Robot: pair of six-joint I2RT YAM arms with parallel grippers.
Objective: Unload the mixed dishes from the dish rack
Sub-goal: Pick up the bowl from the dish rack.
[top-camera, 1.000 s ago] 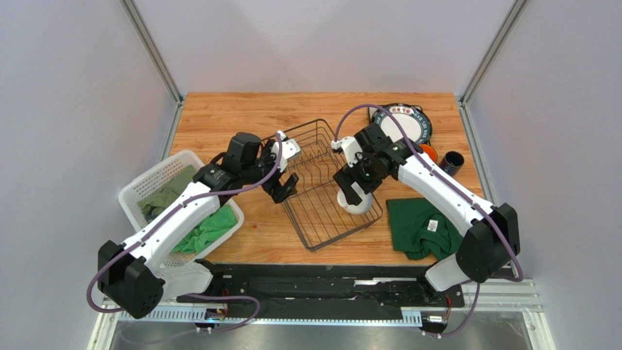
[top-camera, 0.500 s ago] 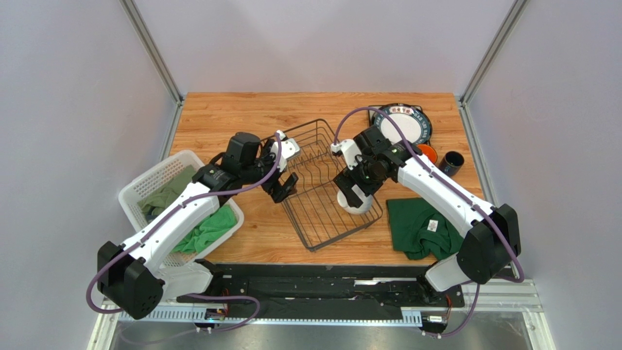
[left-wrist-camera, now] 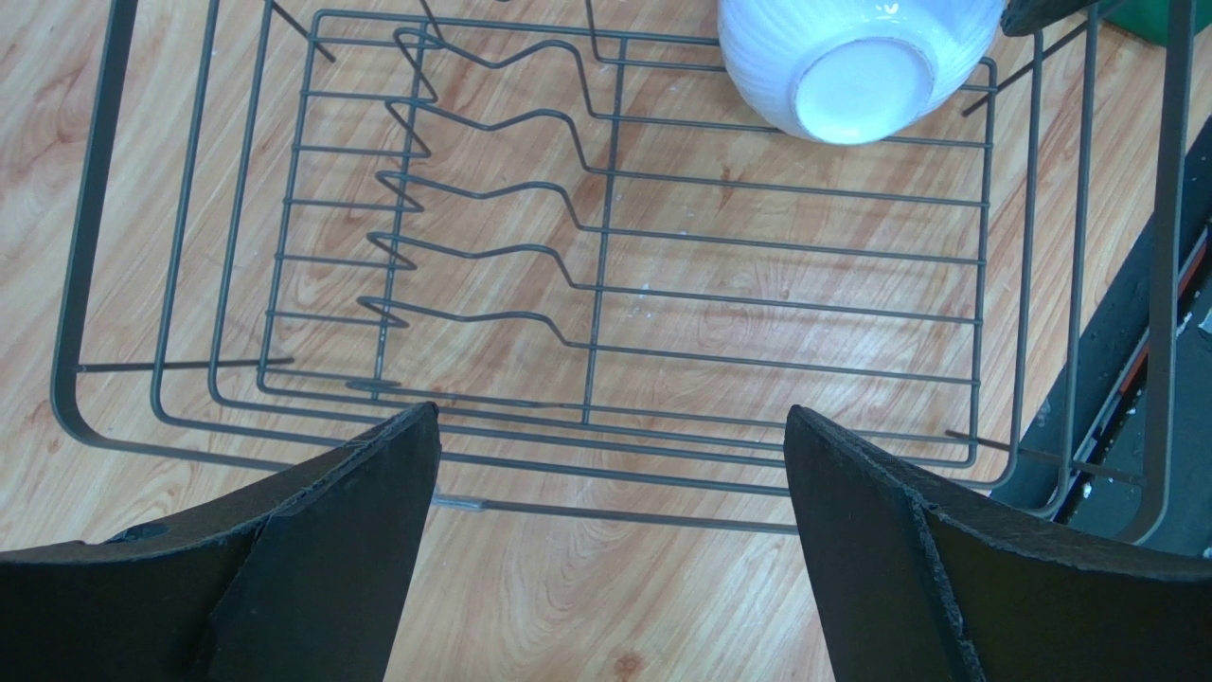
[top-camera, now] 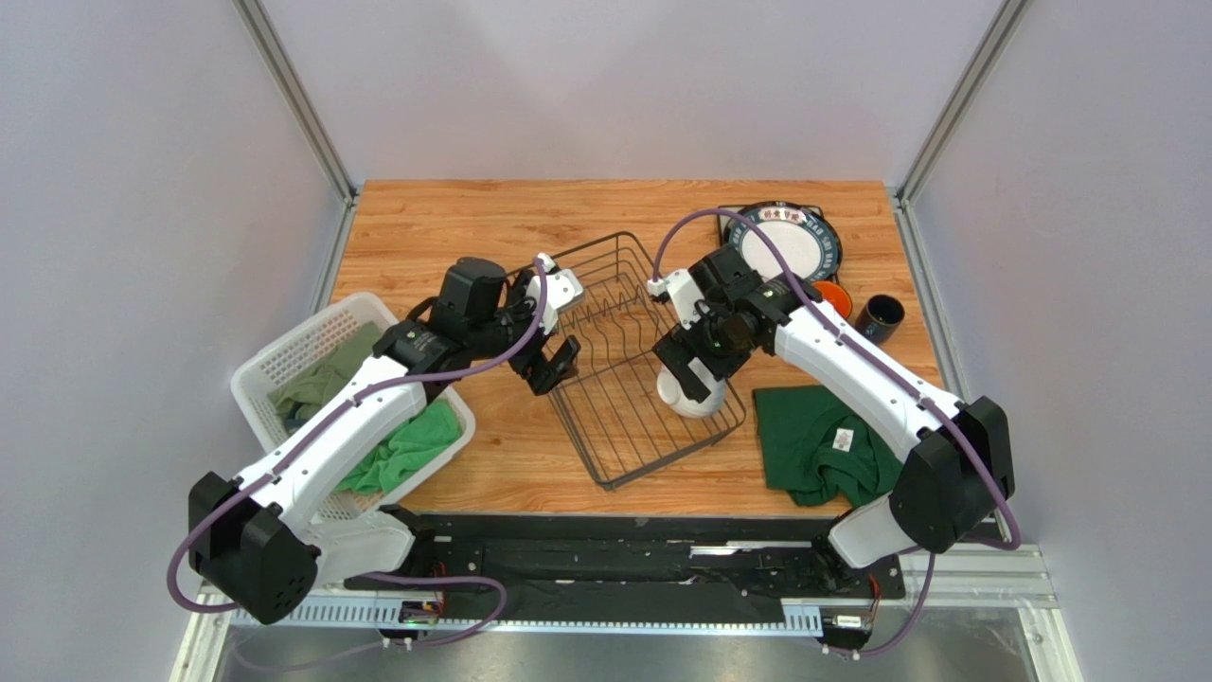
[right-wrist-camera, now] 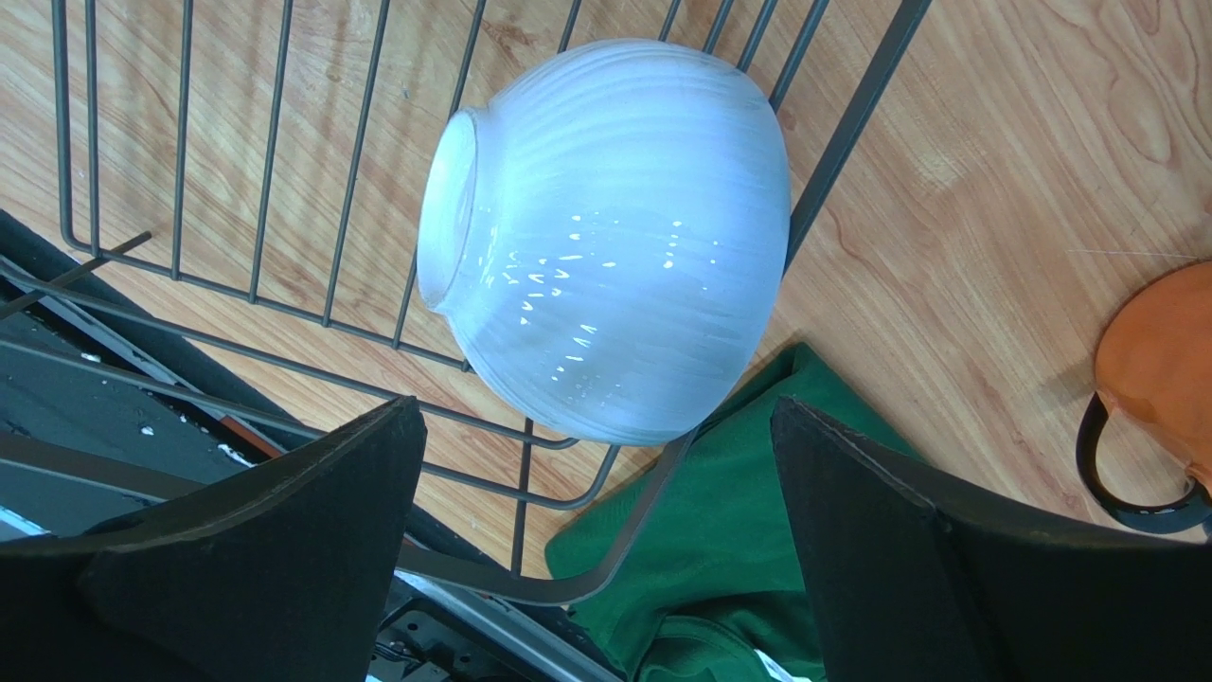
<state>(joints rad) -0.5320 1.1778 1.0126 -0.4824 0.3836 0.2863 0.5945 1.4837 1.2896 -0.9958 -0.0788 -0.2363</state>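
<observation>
The black wire dish rack [top-camera: 615, 306] lies skewed mid-table. A white ribbed bowl [top-camera: 694, 401] rests tipped on its side in the rack's near-right corner. In the right wrist view the bowl [right-wrist-camera: 612, 242] leans on the rack rim [right-wrist-camera: 851, 121]. My right gripper [top-camera: 692, 364] hovers just above it, open, jaws wide either side [right-wrist-camera: 598, 469]. My left gripper [top-camera: 556, 361] is open at the rack's left edge, empty [left-wrist-camera: 612, 469]; the bowl [left-wrist-camera: 854, 64] sits at the far side. A stack of round plates [top-camera: 783, 245], an orange mug [top-camera: 834, 296] and a dark blue mug [top-camera: 884, 316] stand on the table at back right.
A green cloth [top-camera: 818, 441] lies right of the rack, beside its corner [right-wrist-camera: 740, 569]. A white slotted basket [top-camera: 292, 363] with green cloths stands at the left. The orange mug [right-wrist-camera: 1160, 384] is near the right gripper's side.
The right wrist has edged slightly toward the back over the bowl. The left arm has not moved.
</observation>
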